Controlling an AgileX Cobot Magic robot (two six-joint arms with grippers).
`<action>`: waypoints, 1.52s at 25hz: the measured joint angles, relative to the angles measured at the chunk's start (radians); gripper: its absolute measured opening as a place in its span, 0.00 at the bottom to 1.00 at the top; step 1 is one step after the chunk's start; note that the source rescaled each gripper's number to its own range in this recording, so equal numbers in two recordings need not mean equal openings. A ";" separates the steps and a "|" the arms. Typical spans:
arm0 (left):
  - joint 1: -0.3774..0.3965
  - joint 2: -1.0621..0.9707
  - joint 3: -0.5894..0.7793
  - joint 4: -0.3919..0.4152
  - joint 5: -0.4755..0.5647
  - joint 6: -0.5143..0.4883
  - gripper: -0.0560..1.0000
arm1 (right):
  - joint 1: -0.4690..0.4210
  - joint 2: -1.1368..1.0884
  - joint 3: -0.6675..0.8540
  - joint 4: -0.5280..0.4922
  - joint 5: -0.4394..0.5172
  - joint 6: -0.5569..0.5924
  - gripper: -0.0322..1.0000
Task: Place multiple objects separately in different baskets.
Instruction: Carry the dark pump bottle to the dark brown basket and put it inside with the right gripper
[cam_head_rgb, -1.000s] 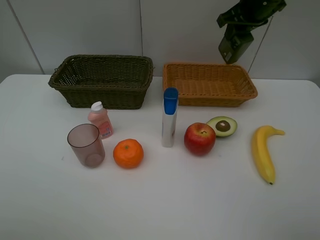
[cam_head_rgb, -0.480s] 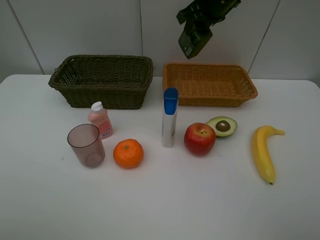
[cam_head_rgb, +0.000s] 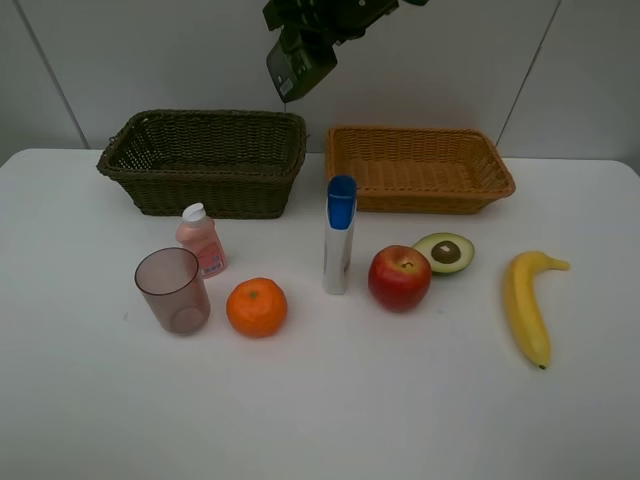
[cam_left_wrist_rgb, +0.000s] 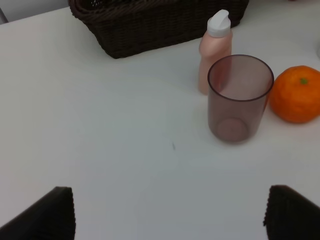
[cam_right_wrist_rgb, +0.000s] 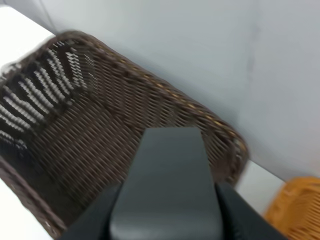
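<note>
My right gripper (cam_head_rgb: 312, 30) hangs high above the right end of the dark olive-brown basket (cam_head_rgb: 205, 160) and is shut on the dark green box. The right wrist view shows that box (cam_right_wrist_rgb: 167, 175) over the dark basket's weave (cam_right_wrist_rgb: 85, 145). The light orange-tan basket (cam_head_rgb: 418, 168) stands to the right. On the table lie the pink bottle (cam_head_rgb: 201, 240), cup (cam_head_rgb: 173, 290), orange (cam_head_rgb: 256, 306), upright blue-capped tube (cam_head_rgb: 339, 235), apple (cam_head_rgb: 399, 277), avocado half (cam_head_rgb: 444, 252) and banana (cam_head_rgb: 527, 305). My left gripper (cam_left_wrist_rgb: 170, 215) is open near the cup (cam_left_wrist_rgb: 240, 97), holding nothing.
Both baskets sit at the back of the white table (cam_head_rgb: 330, 410), close to the grey wall. In the left wrist view the pink bottle (cam_left_wrist_rgb: 215, 47) stands right behind the cup, the orange (cam_left_wrist_rgb: 296, 93) beside it and the dark basket (cam_left_wrist_rgb: 150, 22) beyond.
My right arm has carried the dark green box leftward, from above the orange-tan basket to above the dark basket. Nothing on the table has moved.
</note>
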 joint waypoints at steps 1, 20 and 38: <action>0.000 0.000 0.000 0.000 0.000 0.000 1.00 | 0.006 0.013 0.000 0.008 -0.022 0.000 0.12; 0.000 0.000 0.000 0.000 0.000 0.000 1.00 | 0.051 0.257 -0.002 0.039 -0.410 -0.002 0.12; 0.000 0.000 0.000 0.000 0.000 0.000 1.00 | 0.070 0.292 -0.007 0.041 -0.474 -0.002 0.17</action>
